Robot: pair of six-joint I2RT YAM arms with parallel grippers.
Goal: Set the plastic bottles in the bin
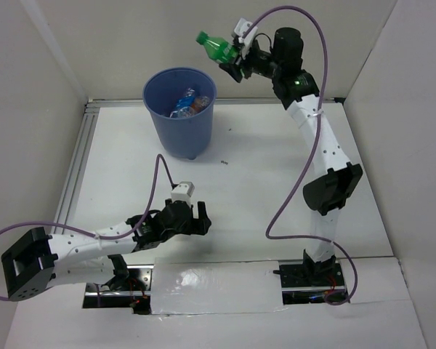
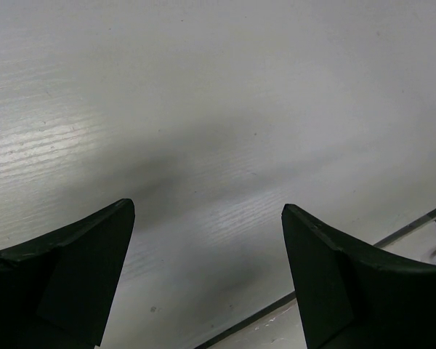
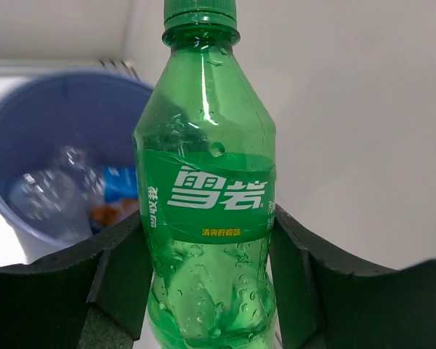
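Down near my base, my left hand (image 2: 207,269) hangs low over the bare white surface (image 1: 261,167), fingers spread wide, nothing between them. Nothing to do on that side. Further out stands the blue bin (image 1: 180,138), with a heap of clear and labelled bottles (image 1: 189,103) lying at the bottom.

Up past its rim and off to the right, my right hand (image 1: 234,62) grasps the green bottle (image 3: 207,145) in the air, pads pressed on either side of the label band, cap pointing toward the bin. It looks empty apart from droplets inside, so I judge it very light. The thin wall should dent under a hard squeeze, and the glossy label may be slippery. The labelled middle seems the right place to hold it.
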